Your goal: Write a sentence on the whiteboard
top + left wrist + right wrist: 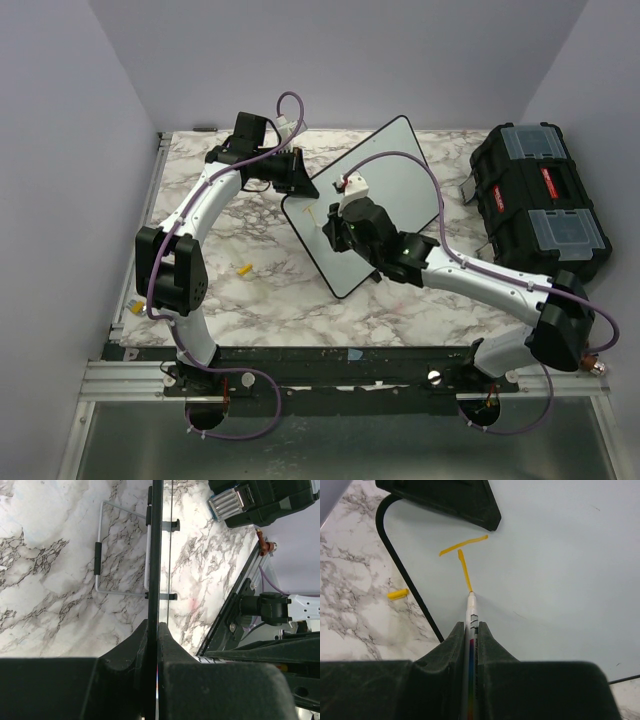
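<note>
The whiteboard [385,185] lies slantwise in the middle of the marbled desk [250,300]. The left gripper [156,627] is clamped on its thin black rim; the left wrist view shows the board edge-on between the closed fingers. I cannot tell how steeply the board leans.

The right gripper [471,630] is closed on a slim marker [471,607], whose tip rests on the white surface at the foot of a short downstroke. Of the sentence [465,570] only two yellow-orange strokes are written, a slanted top bar and that downstroke under it. They sit near the corner where the left gripper holds the board. They look to me like the start of a capital T, so nearly all the writing is yet to do.

To finish this letter well, I would draw the tip straight down in one smooth stroke and then lift clear. The pressure should be light and even. A hard push could make the board pivot in the left gripper's hold or make the line skip. The left arm should hold firm and not move while the tip is down.

The next letters belong on the bare white away from the corner, small enough for two lines. A small yellow piece [397,594], probably the marker's cap, lies on the desk just beside the rim. A black toolbox [540,200] sits well apart.
</note>
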You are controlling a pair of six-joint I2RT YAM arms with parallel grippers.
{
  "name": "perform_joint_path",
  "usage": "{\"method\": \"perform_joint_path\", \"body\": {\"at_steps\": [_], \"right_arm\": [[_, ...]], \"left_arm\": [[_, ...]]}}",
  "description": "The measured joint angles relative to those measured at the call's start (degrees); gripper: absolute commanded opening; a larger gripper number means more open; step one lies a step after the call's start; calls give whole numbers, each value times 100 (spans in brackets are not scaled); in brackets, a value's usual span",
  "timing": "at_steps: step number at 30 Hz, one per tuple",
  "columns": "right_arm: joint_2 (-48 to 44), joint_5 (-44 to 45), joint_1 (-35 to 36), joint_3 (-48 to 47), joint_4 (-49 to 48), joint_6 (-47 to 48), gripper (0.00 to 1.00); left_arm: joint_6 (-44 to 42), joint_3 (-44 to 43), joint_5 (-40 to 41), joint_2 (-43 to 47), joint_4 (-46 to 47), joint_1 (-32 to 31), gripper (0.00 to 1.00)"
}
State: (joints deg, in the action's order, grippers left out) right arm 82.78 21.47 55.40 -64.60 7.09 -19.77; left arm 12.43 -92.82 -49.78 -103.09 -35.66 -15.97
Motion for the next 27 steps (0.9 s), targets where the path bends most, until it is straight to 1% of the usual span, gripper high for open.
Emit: {"method": "perform_joint_path", "body": {"at_steps": [7,18,27], "right_arm": [[-101,-146,0,188,127,-28,1],[-114,-487,-26,192,205,-35,1],[-11,-791,-26,-70,297,-35,1]], "left_arm": [[-20,2,0,2,2,2,0],[-22,24,0,2,13,15,0],[-35,52,2,74,20,11,0]]}}
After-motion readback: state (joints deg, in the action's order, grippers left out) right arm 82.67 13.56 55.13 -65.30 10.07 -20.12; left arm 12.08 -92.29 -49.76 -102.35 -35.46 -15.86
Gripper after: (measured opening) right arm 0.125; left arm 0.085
